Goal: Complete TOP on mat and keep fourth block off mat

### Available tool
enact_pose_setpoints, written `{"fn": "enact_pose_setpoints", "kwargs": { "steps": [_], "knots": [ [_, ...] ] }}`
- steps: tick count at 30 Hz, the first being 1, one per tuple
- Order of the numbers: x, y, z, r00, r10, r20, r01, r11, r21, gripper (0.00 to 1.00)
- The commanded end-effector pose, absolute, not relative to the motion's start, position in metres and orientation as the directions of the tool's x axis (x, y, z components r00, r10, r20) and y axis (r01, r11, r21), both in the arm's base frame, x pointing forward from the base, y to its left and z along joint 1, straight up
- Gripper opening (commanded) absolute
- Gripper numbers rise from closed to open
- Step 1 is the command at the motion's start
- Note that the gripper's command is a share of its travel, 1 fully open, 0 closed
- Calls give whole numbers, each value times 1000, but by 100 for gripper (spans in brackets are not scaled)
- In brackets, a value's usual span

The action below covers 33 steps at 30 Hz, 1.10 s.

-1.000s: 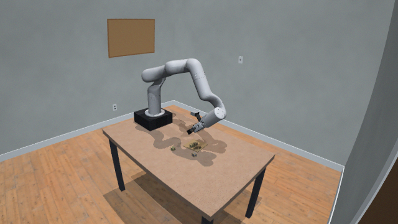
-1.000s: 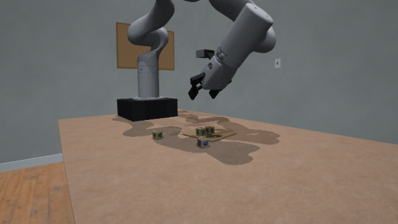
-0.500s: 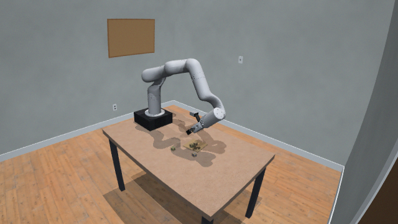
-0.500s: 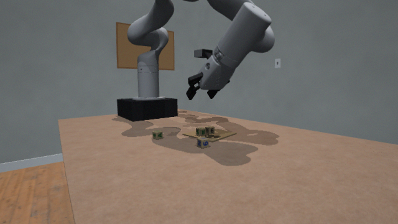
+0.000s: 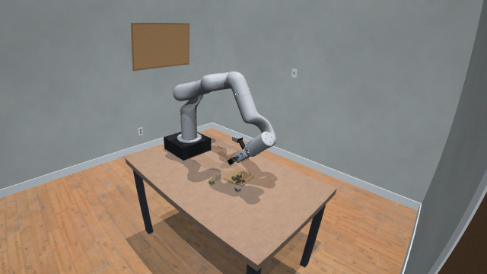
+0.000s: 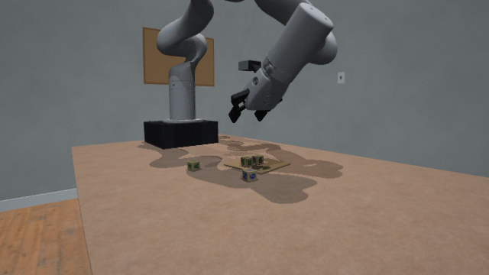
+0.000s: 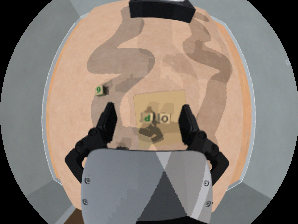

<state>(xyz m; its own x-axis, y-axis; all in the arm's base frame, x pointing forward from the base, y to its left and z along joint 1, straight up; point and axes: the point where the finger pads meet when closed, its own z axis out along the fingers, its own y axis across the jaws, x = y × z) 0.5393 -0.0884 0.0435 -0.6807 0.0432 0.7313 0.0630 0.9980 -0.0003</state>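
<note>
A tan mat [image 5: 247, 177] [image 6: 277, 165] [image 7: 169, 99] lies flat on the table. Two letter blocks stand on it side by side: one with green marks [image 6: 246, 161] [image 7: 145, 117] and one with dark marks [image 6: 258, 159] [image 7: 162, 117]. A block with a blue letter [image 5: 238, 189] [image 6: 249, 175] sits off the mat, close to its far edge from the base. A block with green marks [image 5: 211, 182] [image 6: 193, 166] [image 7: 100, 90] lies off the mat, further to one side. My gripper [image 5: 232, 161] [image 6: 246, 116] [image 7: 148, 111] is open and empty, tilted, well above the mat. The top letters on the mat are small but readable.
The black robot base [image 5: 187, 145] [image 6: 180, 133] [image 7: 162, 7] stands at the table's back. The table [image 5: 247, 224] [image 6: 191, 229] stretches wide beyond the mat. The arm's shadows fall across the mat area.
</note>
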Motion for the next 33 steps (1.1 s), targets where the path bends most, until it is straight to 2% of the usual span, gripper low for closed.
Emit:
{"fn": "enact_pose_setpoints", "kwargs": {
  "steps": [1, 18, 33],
  "knots": [
    [540, -88, 44, -682, 43, 730, 63, 998, 0, 100],
    [541, -89, 44, -682, 43, 730, 63, 998, 0, 100],
    [602, -125, 39, -683, 37, 729, 57, 998, 3, 100]
  ]
}}
